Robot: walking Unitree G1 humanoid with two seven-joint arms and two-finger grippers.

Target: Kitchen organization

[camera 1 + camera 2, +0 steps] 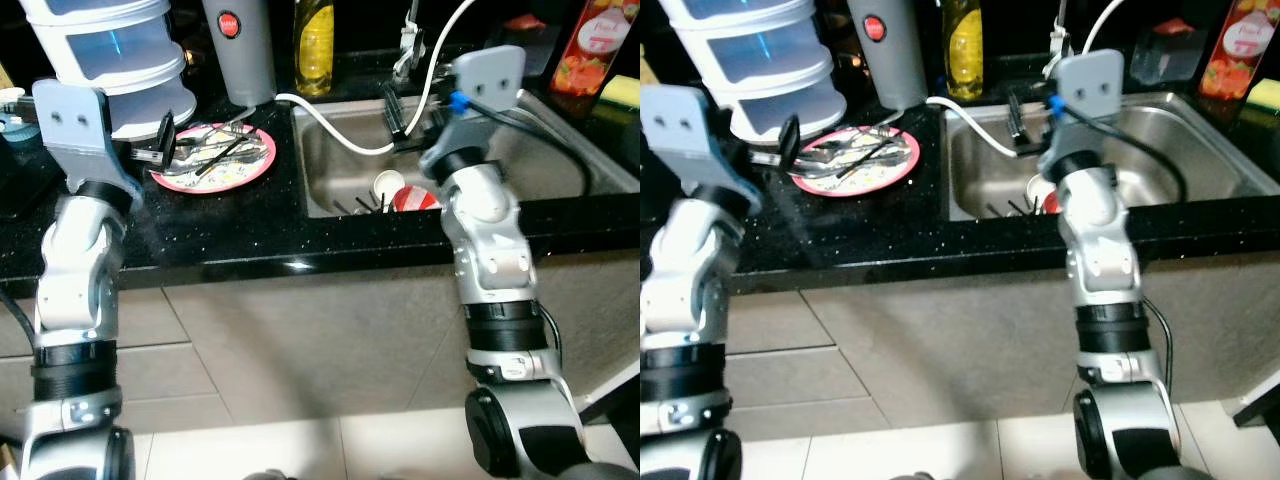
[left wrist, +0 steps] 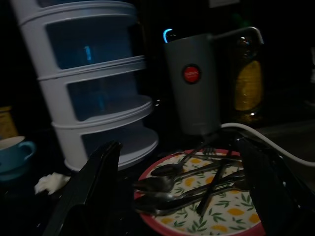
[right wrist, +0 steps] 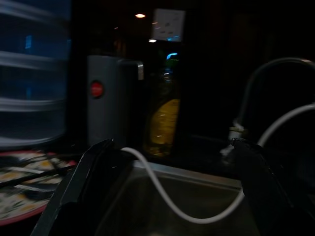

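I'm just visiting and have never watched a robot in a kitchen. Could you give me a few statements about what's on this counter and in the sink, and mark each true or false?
1. The cutlery lies on a pink-rimmed plate on the black counter. True.
2. The left gripper is open, near the plate. True.
3. The plate sits inside the sink. False: it is on the counter, left of the sink.
4. The right gripper is clamped on the white hose. False: its fingers stand apart over the sink, holding nothing.
5. A white stacked container stands behind the plate. True.
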